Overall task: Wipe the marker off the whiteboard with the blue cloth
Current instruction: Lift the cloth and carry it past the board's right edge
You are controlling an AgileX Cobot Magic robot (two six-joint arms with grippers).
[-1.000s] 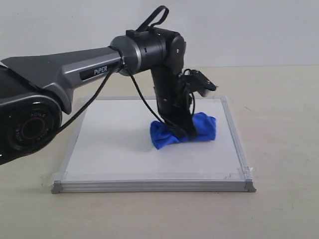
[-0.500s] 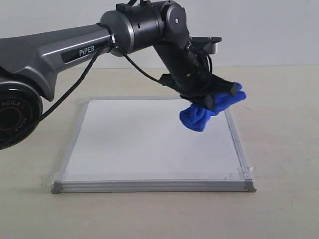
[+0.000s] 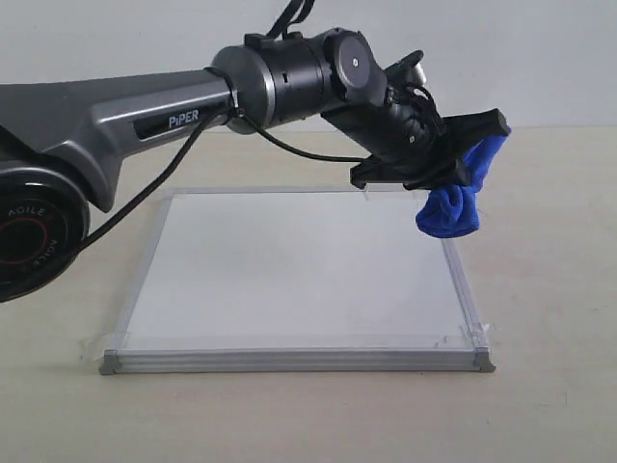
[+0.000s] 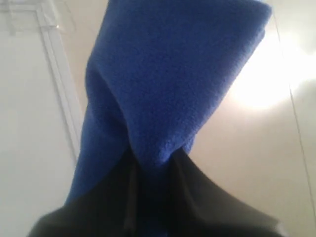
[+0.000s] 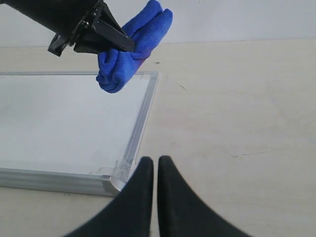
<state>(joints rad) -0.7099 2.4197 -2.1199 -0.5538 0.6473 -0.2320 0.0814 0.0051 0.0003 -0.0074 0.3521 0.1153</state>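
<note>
The whiteboard lies flat on the table, and its white surface shows no marker line in any view. The blue cloth hangs in the air above the board's far right corner, with my left gripper shut on it. In the left wrist view the cloth fills the middle of the picture and the dark fingertips show at the bottom. The right wrist view shows the cloth over the whiteboard. My right gripper is shut and empty, over the table beside the board's near corner.
The beige table runs bare to the right of the board, and a pale wall stands behind. My long left arm reaches across above the board from the left. Clear tape bits hold the board's corners.
My left gripper has lifted the blue cloth off the board's surface and carried it up and to the right, past the board's right edge. The wiped area shows white.
</note>
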